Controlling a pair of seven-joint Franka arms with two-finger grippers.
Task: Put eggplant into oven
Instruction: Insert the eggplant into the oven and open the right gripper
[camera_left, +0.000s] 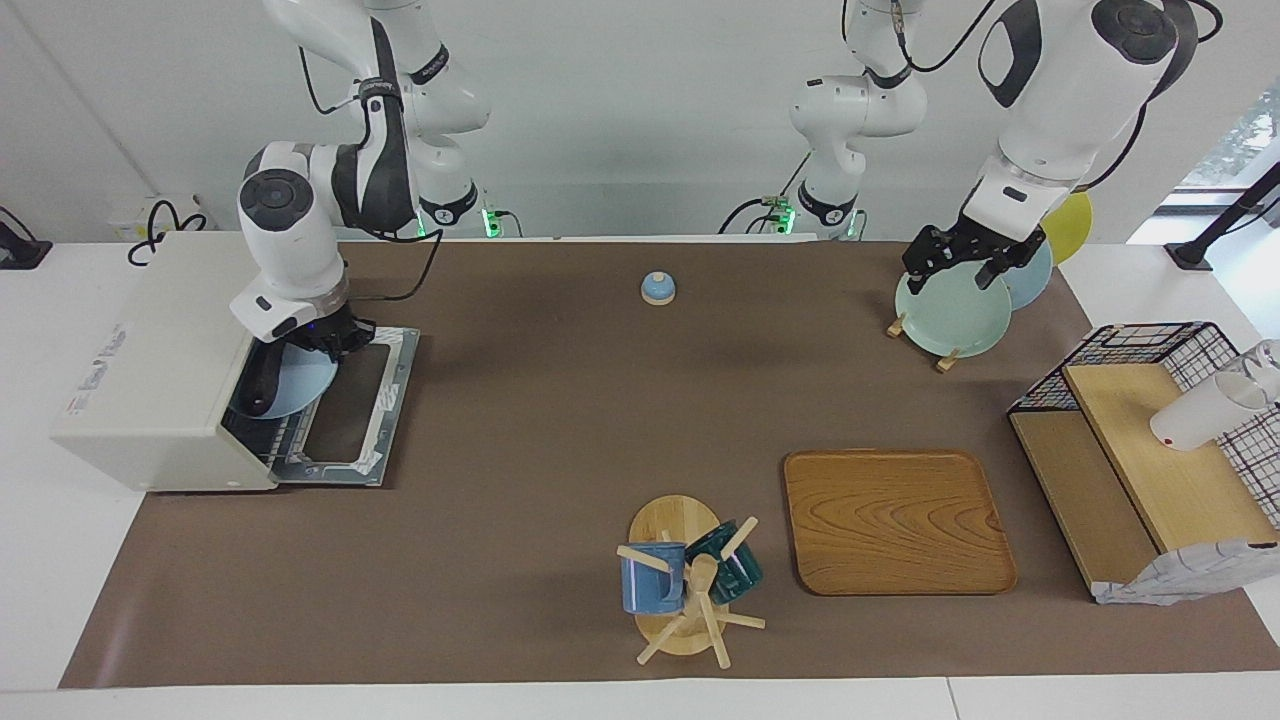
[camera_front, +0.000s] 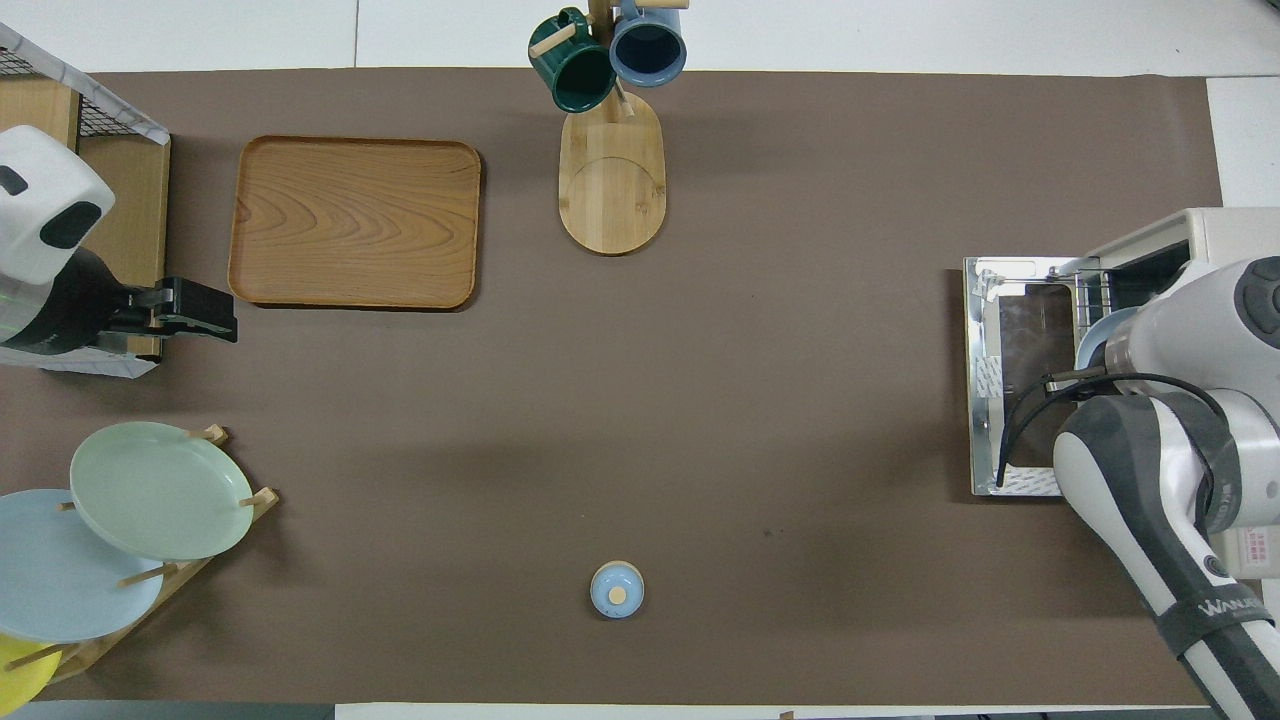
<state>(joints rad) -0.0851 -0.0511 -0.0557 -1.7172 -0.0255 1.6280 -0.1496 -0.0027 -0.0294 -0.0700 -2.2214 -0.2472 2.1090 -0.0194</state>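
The off-white oven (camera_left: 160, 380) stands at the right arm's end of the table, its door (camera_left: 350, 420) dropped open flat. A light blue plate (camera_left: 300, 385) sits in the oven mouth, half inside. The dark eggplant (camera_left: 257, 385) lies on the plate, just inside the opening. My right gripper (camera_left: 335, 340) is at the plate's rim nearer the robots, over the open door. In the overhead view the right arm hides it and only the plate's edge (camera_front: 1098, 338) shows in the oven (camera_front: 1220, 235). My left gripper (camera_left: 955, 268) waits open over the mat between the plate rack and the tray.
A rack with a green plate (camera_left: 950, 310) and other plates stands near the left arm. A wooden tray (camera_left: 895, 520), a mug tree (camera_left: 685, 580), a small blue knob-shaped object (camera_left: 657, 288) and a wire-and-wood shelf (camera_left: 1150, 450) are also on the mat.
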